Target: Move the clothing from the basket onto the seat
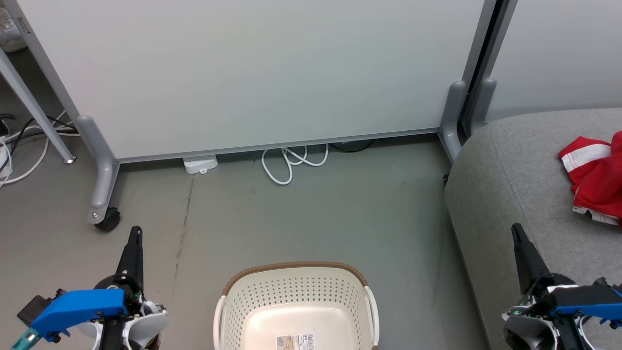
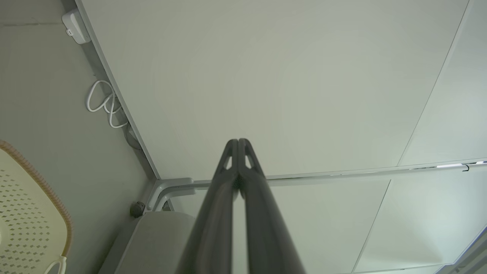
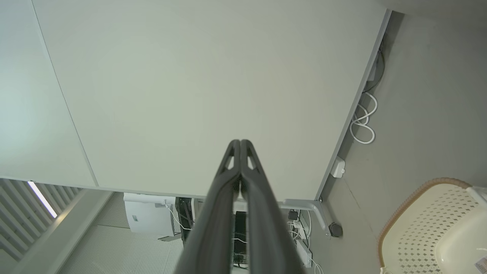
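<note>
Clothing on seat, basket bare

The basket sits on the floor before the partition, with the seat to its right. The clothing lies on the seat, well apart from the basket.

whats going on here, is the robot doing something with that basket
The robot's job is moving clothing from the basket to the seat. The red and white clothing lies crumpled on the grey seat, and the visible part of the basket has only a label inside. The left gripper and right gripper are both shut, holding nothing, one on each side of the basket.
</note>
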